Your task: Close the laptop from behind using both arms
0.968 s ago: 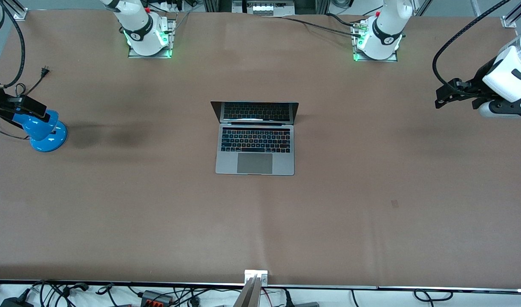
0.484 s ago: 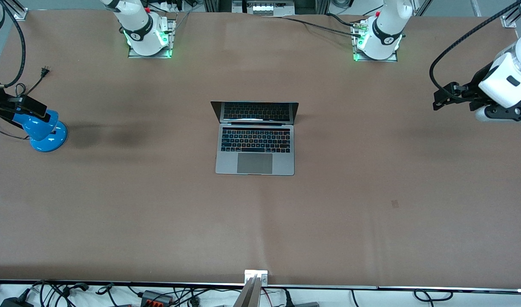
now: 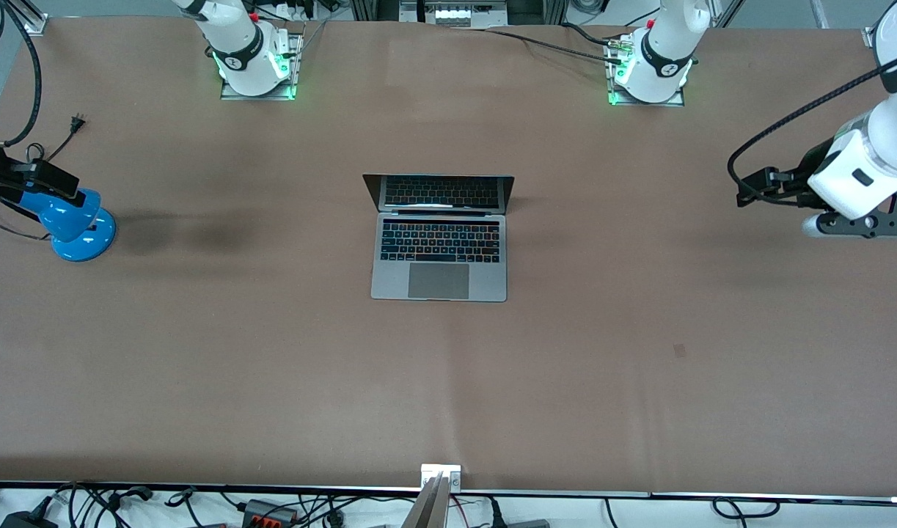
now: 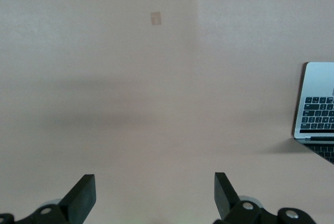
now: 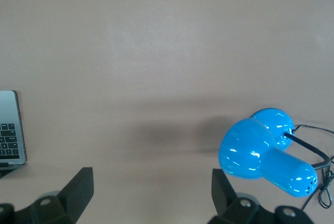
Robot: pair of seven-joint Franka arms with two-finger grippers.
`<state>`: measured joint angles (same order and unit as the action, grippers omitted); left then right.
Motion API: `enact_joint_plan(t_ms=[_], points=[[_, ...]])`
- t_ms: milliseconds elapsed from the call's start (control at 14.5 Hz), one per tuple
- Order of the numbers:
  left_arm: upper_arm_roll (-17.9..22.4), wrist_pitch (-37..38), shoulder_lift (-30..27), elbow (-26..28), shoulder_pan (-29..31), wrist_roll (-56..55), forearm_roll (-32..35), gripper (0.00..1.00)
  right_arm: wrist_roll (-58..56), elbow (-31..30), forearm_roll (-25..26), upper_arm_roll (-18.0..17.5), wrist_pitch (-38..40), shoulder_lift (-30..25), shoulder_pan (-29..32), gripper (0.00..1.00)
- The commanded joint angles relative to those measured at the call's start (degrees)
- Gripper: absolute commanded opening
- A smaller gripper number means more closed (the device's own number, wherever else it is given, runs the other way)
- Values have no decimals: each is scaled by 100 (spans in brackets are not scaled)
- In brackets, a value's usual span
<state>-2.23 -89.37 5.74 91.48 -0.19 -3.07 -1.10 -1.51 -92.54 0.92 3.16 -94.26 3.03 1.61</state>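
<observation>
- The laptop (image 3: 439, 238) sits open in the middle of the desk (image 3: 639, 381), its keyboard and trackpad facing the front camera and its dark screen standing up on the side toward the arms' bases.
- The left arm (image 3: 870, 165) comes in from the left arm's end of the desk, its white forearm bent low and level, with a black cable looping from it.
- The left pincer (image 3: 745, 192) points almost straight down and hangs over bare desk, well apart from the laptop.
- In the left wrist view the left pincer's two black fingers (image 4: 81, 199) stand wide apart with nothing between them, so it is open and empty; the laptop's corner (image 4: 317, 104) shows at the edge of that view.
- The right pincer (image 3: 30, 176) shows only partly at the edge of the front view, over the right arm's end of the desk, just above a blue desk lamp (image 3: 70, 220); its exact pose is hard to read there.
- The right wrist view shows the right pincer's fingers (image 5: 78, 190) spread wide and holding nothing, with the blue lamp (image 5: 266, 153) below and the laptop's edge (image 5: 10, 130) well apart from it.
- A small tan patch (image 3: 680, 350) marks the desk nearer to the front camera than the left pincer's stretch of desk.
</observation>
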Motion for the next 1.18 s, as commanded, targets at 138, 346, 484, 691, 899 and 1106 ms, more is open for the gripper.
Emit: enact_joint_plan(t_ms=[138, 346, 484, 691, 899, 1106], points=[[12, 410, 313, -474, 1, 104, 110, 35, -42, 8, -301, -8, 391, 66, -90, 100], [12, 718, 305, -474, 45, 122, 83, 4, 46, 8, -592, -8, 391, 57, -143, 27], [12, 780, 305, -465, 45, 122, 66, 1, 55, 8, -601, -17, 426, 127, -327, 7], [3, 868, 287, -412, 45, 183, 48, 1, 643, 8, -601, -17, 715, 276, -704, 0], [-6, 868, 278, -403, 45, 210, 48, 1, 740, -62, -619, -52, 987, 479, -1336, 0], [-94, 1053, 165, -202, 10, 210, 22, 1, 688, -177, -1116, -52, 1129, 610, -1628, 0]])
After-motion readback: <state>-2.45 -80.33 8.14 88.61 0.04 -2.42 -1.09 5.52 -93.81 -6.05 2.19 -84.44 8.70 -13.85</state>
